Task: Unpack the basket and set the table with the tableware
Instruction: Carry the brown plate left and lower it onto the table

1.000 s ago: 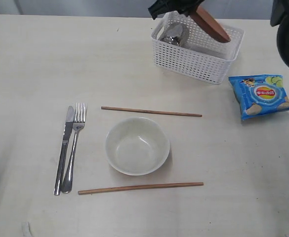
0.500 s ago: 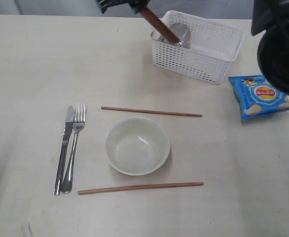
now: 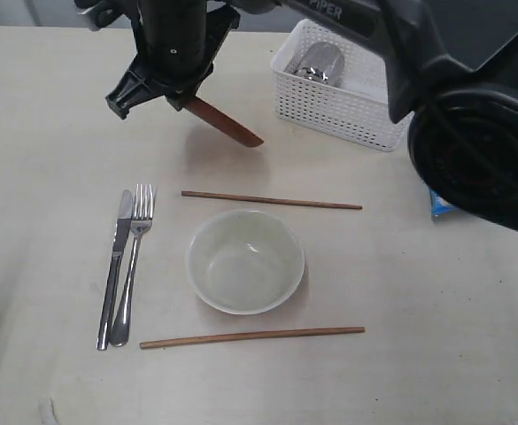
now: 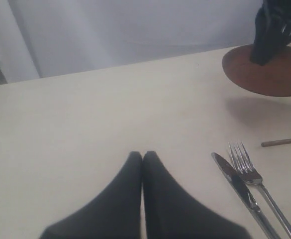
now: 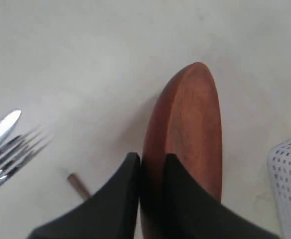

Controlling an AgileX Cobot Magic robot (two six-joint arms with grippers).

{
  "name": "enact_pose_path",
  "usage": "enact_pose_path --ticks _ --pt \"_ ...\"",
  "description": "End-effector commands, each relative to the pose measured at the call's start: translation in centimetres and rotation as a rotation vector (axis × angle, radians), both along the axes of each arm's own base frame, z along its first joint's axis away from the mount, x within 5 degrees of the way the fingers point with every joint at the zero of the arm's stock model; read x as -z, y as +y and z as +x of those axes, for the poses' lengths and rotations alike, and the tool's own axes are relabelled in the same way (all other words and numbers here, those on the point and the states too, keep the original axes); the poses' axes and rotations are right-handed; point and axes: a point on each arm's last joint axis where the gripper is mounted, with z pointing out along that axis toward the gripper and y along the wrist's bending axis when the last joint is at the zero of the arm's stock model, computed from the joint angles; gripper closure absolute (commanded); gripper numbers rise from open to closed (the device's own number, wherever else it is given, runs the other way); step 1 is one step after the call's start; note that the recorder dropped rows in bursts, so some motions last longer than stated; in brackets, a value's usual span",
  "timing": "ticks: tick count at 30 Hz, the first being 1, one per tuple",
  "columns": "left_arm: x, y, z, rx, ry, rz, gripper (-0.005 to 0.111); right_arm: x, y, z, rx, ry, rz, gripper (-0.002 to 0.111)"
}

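R gripper w/ plate has swung from above basket leftward, now lower over table.

Only a corner of a blue packet shows, the rest hidden. A pale grey backdrop stands behind.

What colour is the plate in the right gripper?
Reddish-brown, plain with no pattern; the plate shows best in the right wrist view.

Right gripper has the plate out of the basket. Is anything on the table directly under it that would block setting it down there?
Nothing visible does. The table below the plate, held in the right gripper, is bare. The far chopstick, fork and bowl lie nearer the camera, clear of it.
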Motion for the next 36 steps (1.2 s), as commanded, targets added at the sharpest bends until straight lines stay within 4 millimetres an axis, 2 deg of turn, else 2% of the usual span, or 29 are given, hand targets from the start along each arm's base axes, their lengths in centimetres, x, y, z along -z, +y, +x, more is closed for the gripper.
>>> enact_pose_path --ticks 1,7,10,18,23,25,27,29,32,36 --pt "0.0 0.0 0.0 -0.002 -0.005 -0.003 0.107 1.6 -0.5 1.3 -0.024 -0.084 -0.108 0.109" --pt "0.0 0.0 0.0 -0.002 -0.005 -0.003 0.107 4.7 -0.6 1.5 -0.051 -0.032 -0.217 0.109" --pt "0.0 0.0 0.0 -0.002 -0.005 -0.003 0.107 5.5 -0.8 1.6 -0.048 -0.021 -0.26 0.109" --pt "0.0 0.0 0.0 -0.002 -0.005 -0.003 0.107 5.8 -0.9 1.5 -0.091 0.004 -0.283 0.109" --pt "0.0 0.0 0.0 -0.002 -0.005 -0.003 0.107 7.2 -1.3 1.4 -0.116 0.051 -0.31 0.108" --pt "0.0 0.0 0.0 -0.002 -0.005 -0.003 0.107 7.7 -1.3 1.2 -0.111 0.081 -0.299 0.102" --pt "0.0 0.0 0.0 -0.002 -0.005 -0.003 0.107 7.8 -1.2 1.1 -0.11 0.091 -0.29 0.075" --pt "0.0 0.0 0.0 -0.002 -0.005 -0.003 0.107 7.8 -1.3 1.1 -0.11 0.089 -0.292 0.061" --pt "0.0 0.0 0.0 -0.002 -0.005 -0.003 0.107 7.4 -1.3 1.1 -0.102 0.081 -0.287 0.062" --pt "0.0 0.0 0.0 -0.002 -0.005 -0.003 0.107 4.2 -1.2 0.5 -0.114 0.077 -0.202 0.062"
